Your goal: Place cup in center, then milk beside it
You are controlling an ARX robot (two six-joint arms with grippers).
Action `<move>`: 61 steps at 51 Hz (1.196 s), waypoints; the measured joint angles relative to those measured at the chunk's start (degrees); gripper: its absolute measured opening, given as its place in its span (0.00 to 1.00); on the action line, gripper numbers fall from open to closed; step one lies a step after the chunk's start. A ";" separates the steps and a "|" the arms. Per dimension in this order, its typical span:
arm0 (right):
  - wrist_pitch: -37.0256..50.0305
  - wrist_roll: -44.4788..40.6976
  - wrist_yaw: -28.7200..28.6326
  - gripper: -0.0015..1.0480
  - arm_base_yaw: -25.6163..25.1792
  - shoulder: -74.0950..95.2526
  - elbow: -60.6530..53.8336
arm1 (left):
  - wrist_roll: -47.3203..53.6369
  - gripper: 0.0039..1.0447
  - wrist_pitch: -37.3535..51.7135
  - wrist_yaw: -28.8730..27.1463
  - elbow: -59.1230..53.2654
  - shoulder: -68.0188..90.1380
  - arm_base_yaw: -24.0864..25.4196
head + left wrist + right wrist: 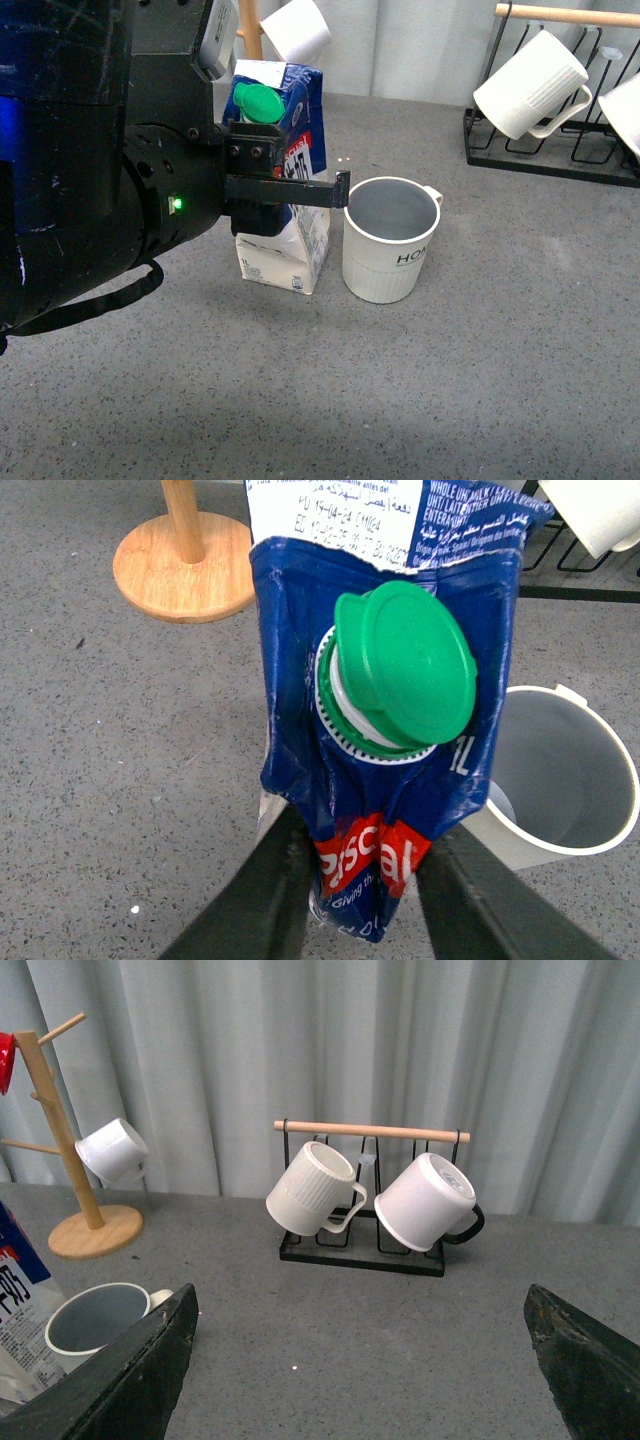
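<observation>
The milk, a blue-and-white carton with a green cap, stands upright just left of the cup. The cup is an off-white mug with dark lettering, upright near the table's middle. A narrow gap separates them. My left gripper is shut on the milk's upper part. In the left wrist view its fingers squeeze the milk below the cap, with the cup beside it. The carton's base looks down on the table. My right gripper is open and empty, away from the cup and the milk.
A black wire rack at the back right holds a ribbed white mug and a smooth white cup. A wooden mug tree with a white cup stands behind the milk.
</observation>
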 joint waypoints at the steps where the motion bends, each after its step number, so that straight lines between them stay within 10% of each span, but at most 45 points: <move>1: 0.00 0.00 0.00 0.91 0.00 0.00 0.00 | 0.00 0.31 -0.09 -0.09 0.02 0.00 0.00; 21: 0.00 0.00 0.00 0.91 0.00 0.00 0.00 | -0.63 0.96 -1.84 0.59 0.48 -5.70 0.04; 47: 0.00 0.00 0.00 0.91 0.00 0.00 0.00 | 0.33 0.94 -4.33 -1.44 -0.52 -15.61 2.93; 52: 0.00 -0.02 -0.07 0.91 0.00 0.00 0.00 | 5.49 0.79 9.68 -9.38 -5.57 -14.69 3.43; 61: 0.00 0.00 0.11 0.91 0.00 0.00 0.00 | 9.05 0.50 17.00 -6.43 -15.39 -22.40 8.94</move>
